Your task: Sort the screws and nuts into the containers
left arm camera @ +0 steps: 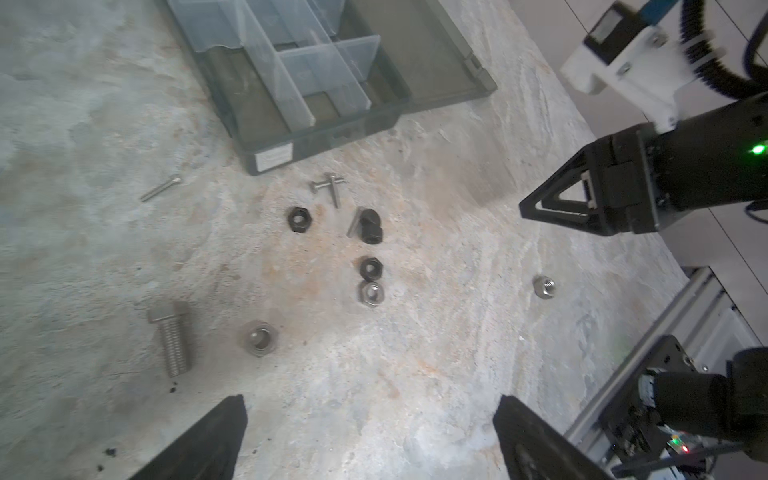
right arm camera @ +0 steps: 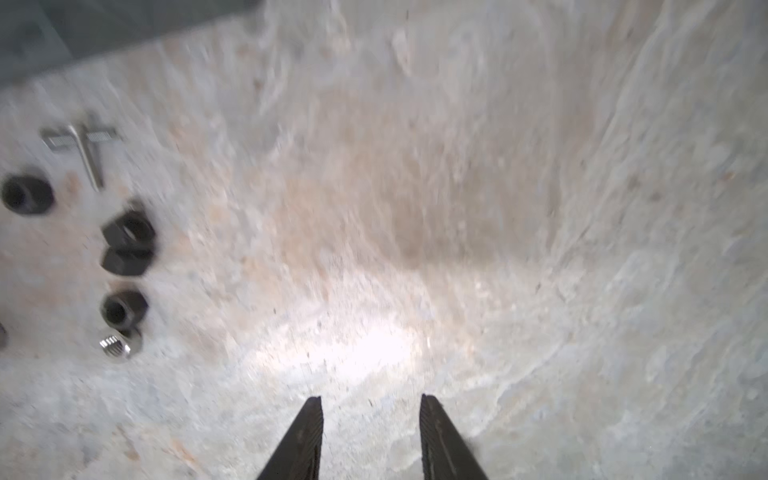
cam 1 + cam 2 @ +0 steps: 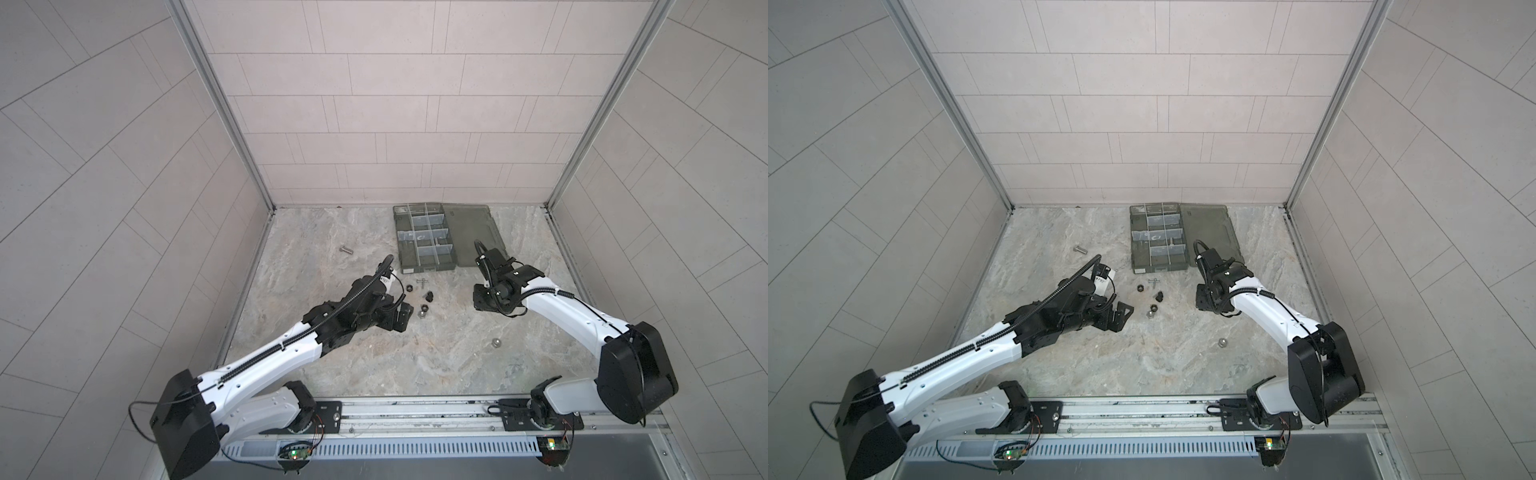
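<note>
The smoky organizer box (image 3: 399,232) (image 3: 1136,232) lies open at the back, and small silver parts sit in its middle containers (image 3: 1156,237). In front of it lie crossed thin screws (image 3: 423,283) (image 1: 328,189) (image 2: 83,141), black nuts (image 3: 429,296) (image 1: 370,226) (image 2: 129,232) and a silver nut (image 1: 370,293). A thick bolt (image 1: 172,338) and another silver nut (image 1: 257,337) lie near my left gripper (image 3: 405,318) (image 1: 372,401), which is open wide and empty. My right gripper (image 3: 482,299) (image 2: 370,398) hovers over bare table to the right of the nuts, jaws apart with nothing between them.
The box lid (image 3: 473,232) lies flat to the right of the compartments, partly under my right wrist. A second thick bolt (image 3: 345,249) (image 3: 1079,249) lies far left. A domed silver nut (image 3: 496,343) (image 1: 544,286) sits alone at front right. A thin screw (image 1: 160,189) lies left of the box.
</note>
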Tool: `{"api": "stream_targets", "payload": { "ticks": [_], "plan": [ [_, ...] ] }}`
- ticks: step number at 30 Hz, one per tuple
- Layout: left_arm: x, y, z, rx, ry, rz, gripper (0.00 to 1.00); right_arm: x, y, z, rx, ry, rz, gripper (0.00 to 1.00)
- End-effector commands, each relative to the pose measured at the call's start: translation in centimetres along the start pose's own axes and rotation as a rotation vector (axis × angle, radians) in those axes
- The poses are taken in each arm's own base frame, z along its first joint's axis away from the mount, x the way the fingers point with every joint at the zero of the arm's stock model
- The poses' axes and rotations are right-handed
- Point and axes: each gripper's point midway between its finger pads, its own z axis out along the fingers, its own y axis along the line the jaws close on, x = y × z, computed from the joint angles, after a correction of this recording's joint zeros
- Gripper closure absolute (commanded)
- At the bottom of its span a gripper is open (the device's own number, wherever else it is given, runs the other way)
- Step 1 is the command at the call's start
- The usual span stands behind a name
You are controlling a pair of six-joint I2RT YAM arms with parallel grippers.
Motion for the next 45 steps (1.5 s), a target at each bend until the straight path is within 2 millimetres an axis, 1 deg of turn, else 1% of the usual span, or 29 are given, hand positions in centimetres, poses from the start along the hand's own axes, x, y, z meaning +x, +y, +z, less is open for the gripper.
{"api": "stream_targets", "payload": {
  "ticks": [1, 2, 4, 7, 9, 12, 18, 21, 23, 28, 33, 36, 45],
  "plan": [
    [-0.2, -2.4, 0.0, 0.051, -0.014, 0.038, 0.0, 0.5, 0.3, -0.4, -0.005, -0.052, 0.042, 0.59],
    [0.2, -2.7, 0.1, 0.053, -0.004, 0.043, 0.0, 0.5, 0.6, -0.4, -0.015, -0.06, 0.038, 0.59],
    [0.9, -2.4, 0.0, 0.042, 0.015, 0.044, 0.0, 0.4, 1.6, -0.3, -0.035, -0.071, 0.025, 0.59],
    [1.8, -1.4, -0.4, 0.001, 0.029, 0.04, 0.0, 0.1, 3.4, 0.3, -0.057, -0.074, -0.004, 0.58],
    [2.2, -0.5, -1.1, -0.032, 0.019, 0.042, 0.0, -0.2, 5.1, 0.9, -0.079, -0.067, -0.034, 0.58],
    [2.3, 0.7, -2.3, -0.08, -0.006, 0.042, 0.0, -1.0, 7.6, 1.8, -0.096, -0.06, -0.075, 0.58],
    [2.2, 2.2, -4.0, -0.135, -0.052, 0.034, 0.0, -2.5, 12.4, 3.6, -0.145, -0.04, -0.138, 0.6],
    [2.4, 2.7, -4.1, -0.157, -0.052, 0.033, 0.0, -2.9, 14.1, 4.6, -0.158, -0.023, -0.164, 0.61],
    [2.5, 2.9, -4.0, -0.17, -0.048, 0.033, 0.0, -3.2, 14.8, 5.1, -0.159, -0.016, -0.18, 0.61],
    [2.1, 3.0, -3.8, -0.185, -0.049, 0.044, 0.0, -4.2, 15.2, 5.8, -0.129, -0.022, -0.201, 0.61],
    [1.8, 3.0, -3.4, -0.196, -0.046, 0.06, 0.0, -4.7, 15.3, 6.5, -0.094, -0.009, -0.222, 0.68],
    [1.7, 3.0, -3.3, -0.199, -0.044, 0.064, 0.0, -4.8, 15.0, 6.8, -0.081, -0.005, -0.226, 0.7],
    [1.7, 3.0, -2.8, -0.198, -0.037, 0.067, 0.0, -5.1, 13.7, 7.3, -0.057, 0.003, -0.218, 0.7]
  ]
}}
